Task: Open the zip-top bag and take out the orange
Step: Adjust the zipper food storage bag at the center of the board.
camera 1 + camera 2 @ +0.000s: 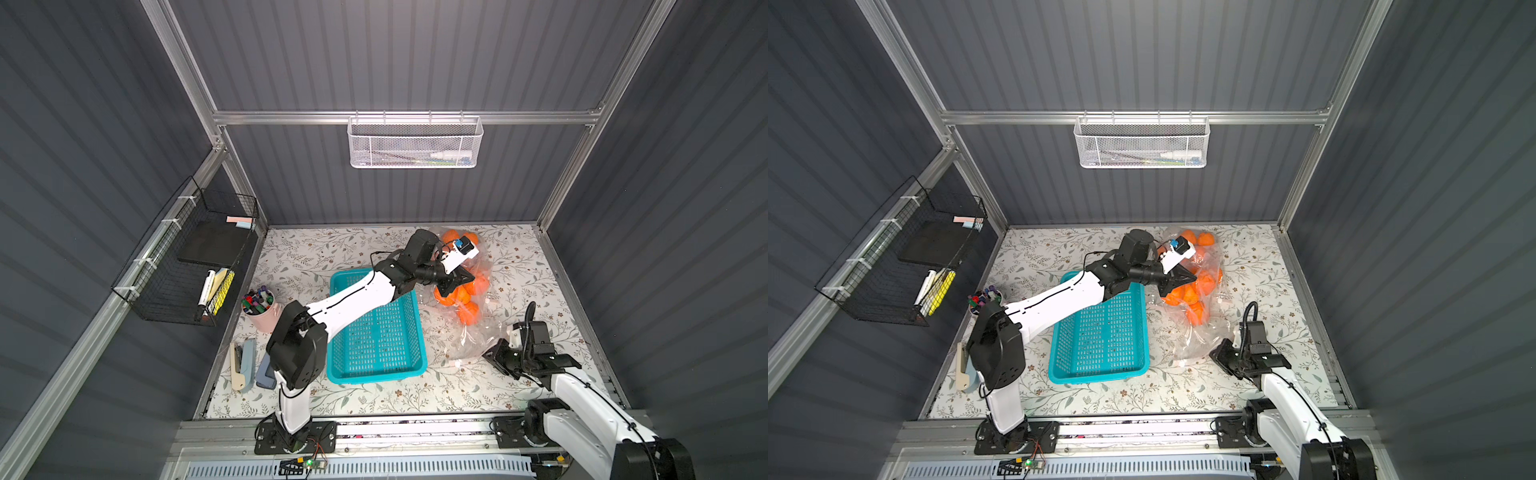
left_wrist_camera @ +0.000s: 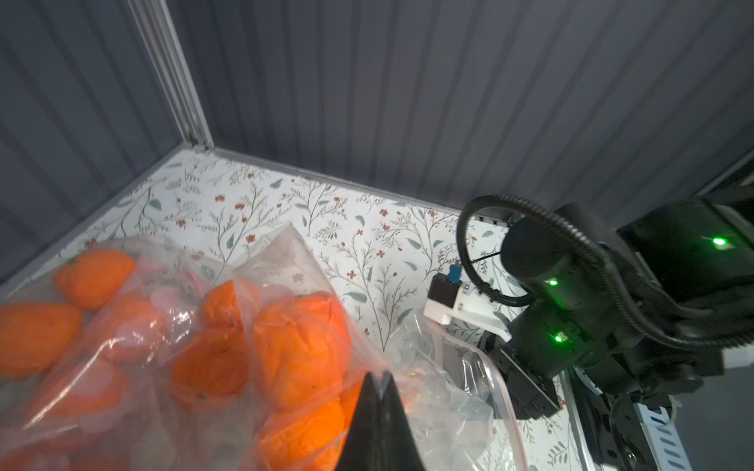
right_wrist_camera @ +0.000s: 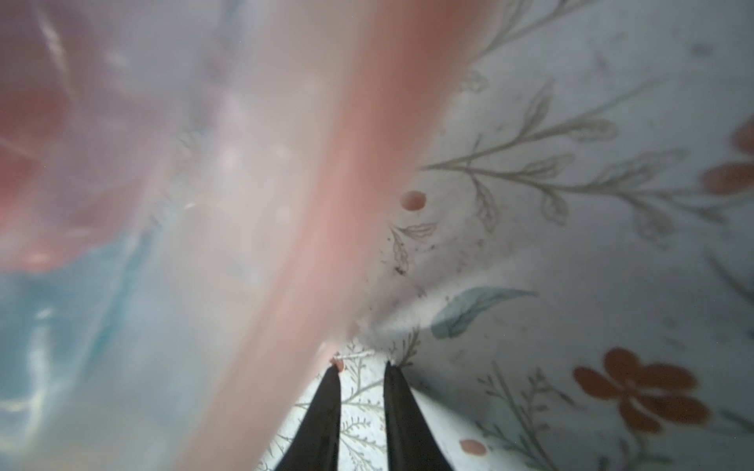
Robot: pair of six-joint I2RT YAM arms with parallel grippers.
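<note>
Left wrist view: left tool [image 2: 377, 379] pinches zip-top bag [image 2: 281, 255] beside oranges [image 2: 298, 346].

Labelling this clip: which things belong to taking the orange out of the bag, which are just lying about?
Job: zip-top bag, oranges, left gripper pinching the bag, right gripper open beside it.
Lying about: teal basket, pen cup, stapler, wire rack, mesh basket.

Place: robot lab test cell
Walls: gray ribbed panels [image 1: 395, 54] in an aluminium frame [image 1: 291, 118]
Arms: 2, left arm [image 1: 353, 297] and right arm [image 1: 582, 399], bolted to front rail [image 1: 415, 428]
Tabletop [image 1: 478, 399]: floral cover
Storage: mesh basket [image 1: 413, 143], black wire basket [image 1: 187, 266]
</note>
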